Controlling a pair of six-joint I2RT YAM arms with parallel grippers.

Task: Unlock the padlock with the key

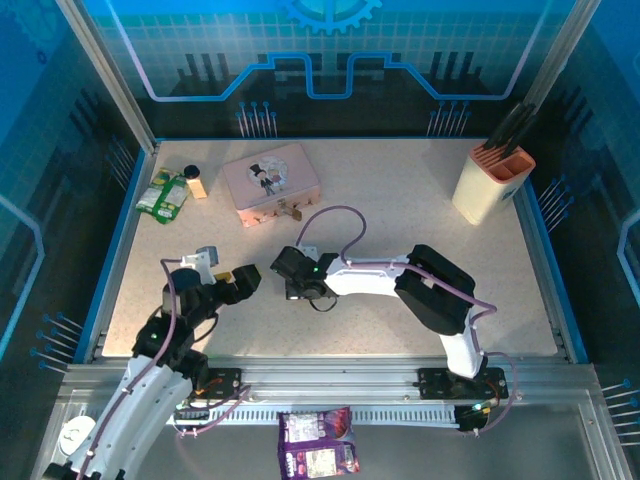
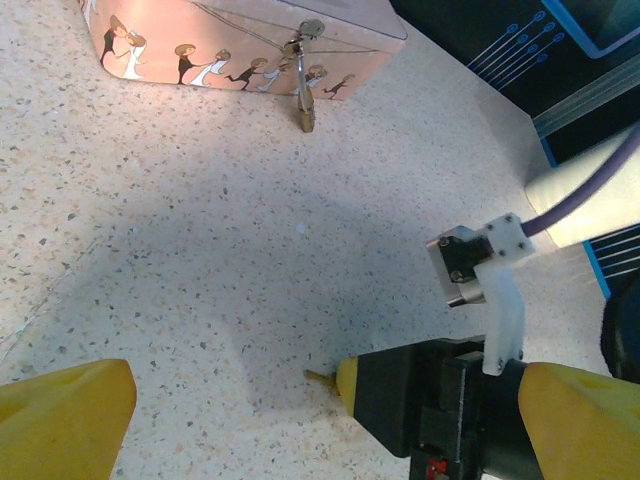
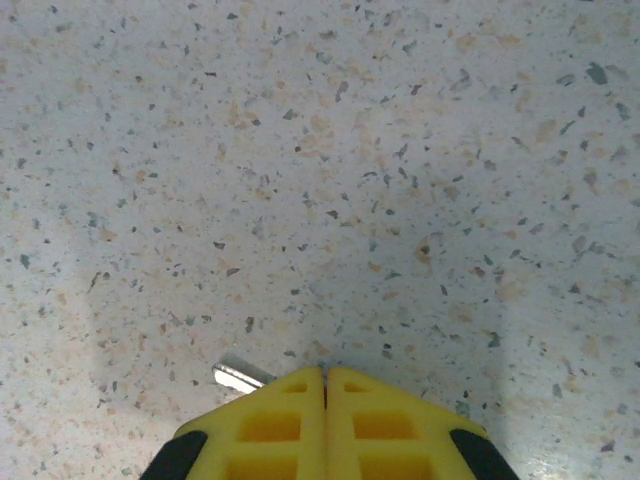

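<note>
Looking down from the top camera: left end effector (image 1: 243,282) sits well above the worktop (image 1: 420,230), jaws spread wide, nothing between them. Right end effector (image 1: 296,288) is just beside it, tips down at the surface, its arm reaching in from the right base. Key is too small to pick out from up here. Pink box (image 1: 270,183) sits slightly left of centre, well apart from both end effectors. The padlock (image 1: 294,213) is a small brass speck at the box's near edge. Knife block (image 1: 492,185) stands far right. Green packets (image 1: 163,196) and a small bottle (image 1: 195,184) lie far left. A purple pouch (image 1: 318,445) lies on the rail below the worktop edge.

Left wrist: the left end effector's yellow fingers (image 2: 65,420) show at both bottom corners, wide apart and empty. Between them stands the right end effector (image 2: 347,385), a black body with a yellow tip on the speckled surface. Farther off, the padlock (image 2: 305,112) hangs from the clasp (image 2: 311,30) down the pink box's front wall.

Right wrist: right end effector (image 3: 325,375) is fully closed, yellow pads meeting at a thin seam, tips at the worktop. The key (image 3: 240,376) shows as a short silver end poking out beside one finger, flat on the surface. Cannot tell whether it is pinched or just lying under the tips.
</note>
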